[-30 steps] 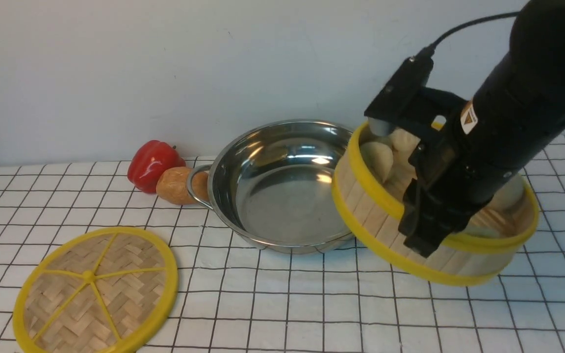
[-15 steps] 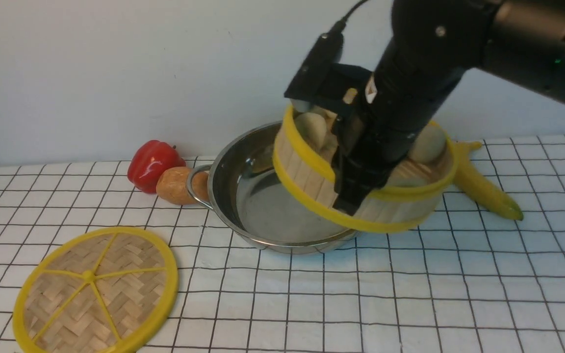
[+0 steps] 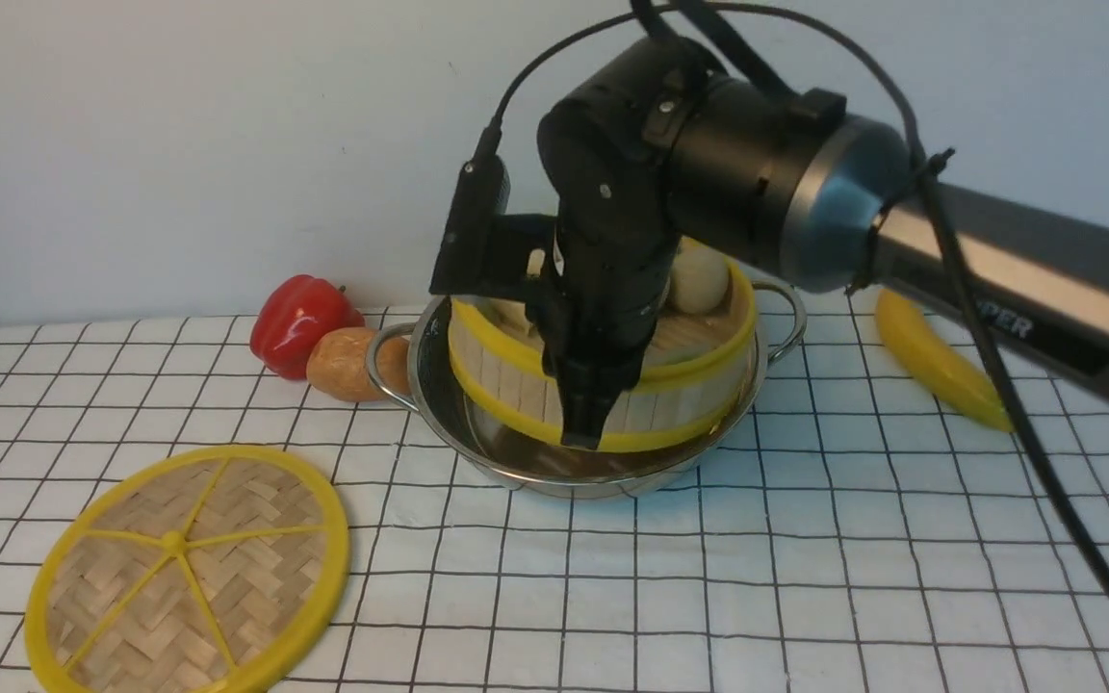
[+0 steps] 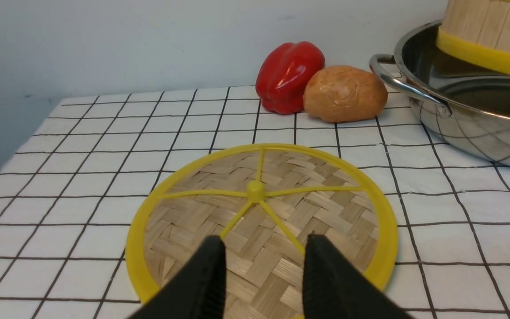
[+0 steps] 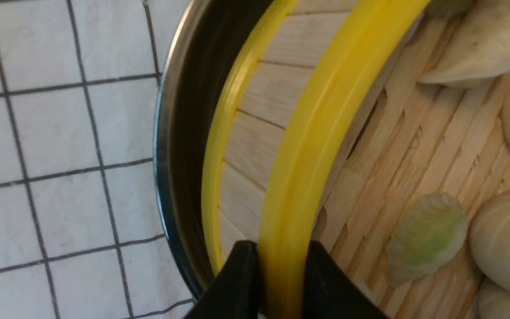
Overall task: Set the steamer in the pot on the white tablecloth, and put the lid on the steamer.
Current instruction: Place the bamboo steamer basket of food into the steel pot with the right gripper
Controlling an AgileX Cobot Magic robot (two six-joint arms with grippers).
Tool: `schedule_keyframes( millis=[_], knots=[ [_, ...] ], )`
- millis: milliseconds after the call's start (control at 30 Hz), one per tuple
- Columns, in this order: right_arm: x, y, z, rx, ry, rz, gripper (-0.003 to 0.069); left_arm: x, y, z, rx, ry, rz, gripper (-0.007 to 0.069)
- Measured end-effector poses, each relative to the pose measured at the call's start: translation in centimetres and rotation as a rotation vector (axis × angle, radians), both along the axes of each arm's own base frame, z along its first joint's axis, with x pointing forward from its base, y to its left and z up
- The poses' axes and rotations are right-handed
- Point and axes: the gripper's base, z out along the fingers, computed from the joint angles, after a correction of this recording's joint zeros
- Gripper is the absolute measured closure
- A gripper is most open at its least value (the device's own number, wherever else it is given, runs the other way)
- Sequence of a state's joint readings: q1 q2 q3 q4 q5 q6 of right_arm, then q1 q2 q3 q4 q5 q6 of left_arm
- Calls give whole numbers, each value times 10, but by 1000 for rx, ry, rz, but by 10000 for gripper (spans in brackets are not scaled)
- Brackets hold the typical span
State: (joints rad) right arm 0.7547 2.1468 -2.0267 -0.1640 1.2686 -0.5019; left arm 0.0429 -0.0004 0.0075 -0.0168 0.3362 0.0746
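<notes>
Right gripper (image 5: 281, 288) grasps yellow-rimmed bamboo steamer (image 3: 699, 380) inside shiny steel pot (image 3: 477, 452); left gripper (image 4: 264, 266) gapes short of round woven lid (image 4: 326, 208) at pot's eight o'clock.

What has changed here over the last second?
The right gripper, gripping the steamer by its rim throughout, swung it leftward from beside the pot and down into it, uncovering the banana. The lid, red pepper and potato have not moved.
</notes>
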Motion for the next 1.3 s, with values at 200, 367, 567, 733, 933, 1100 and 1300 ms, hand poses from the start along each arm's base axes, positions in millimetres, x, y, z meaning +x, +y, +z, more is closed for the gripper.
schedule_keyframes(
  millis=[200, 367, 567, 733, 933, 1100, 1300],
  knots=[
    [2, 1, 2, 0, -28, 20, 527, 0, 0, 0, 0, 0, 0, 382],
    [4, 3, 4, 23, -58, 33, 527, 0, 0, 0, 0, 0, 0, 382],
    [9, 6, -3, 18, -77, 56, 526, 0, 0, 0, 0, 0, 0, 382],
    [14, 10, -24, -19, -62, 67, 526, 0, 0, 0, 0, 0, 0, 382],
    [16, 11, -34, -38, -46, 68, 524, 0, 0, 0, 0, 0, 0, 382],
    [16, 12, -38, -43, -38, 70, 524, 0, 0, 0, 0, 0, 0, 382],
    [17, 13, -51, -72, -6, 70, 529, 0, 0, 0, 0, 0, 0, 382]
  ],
)
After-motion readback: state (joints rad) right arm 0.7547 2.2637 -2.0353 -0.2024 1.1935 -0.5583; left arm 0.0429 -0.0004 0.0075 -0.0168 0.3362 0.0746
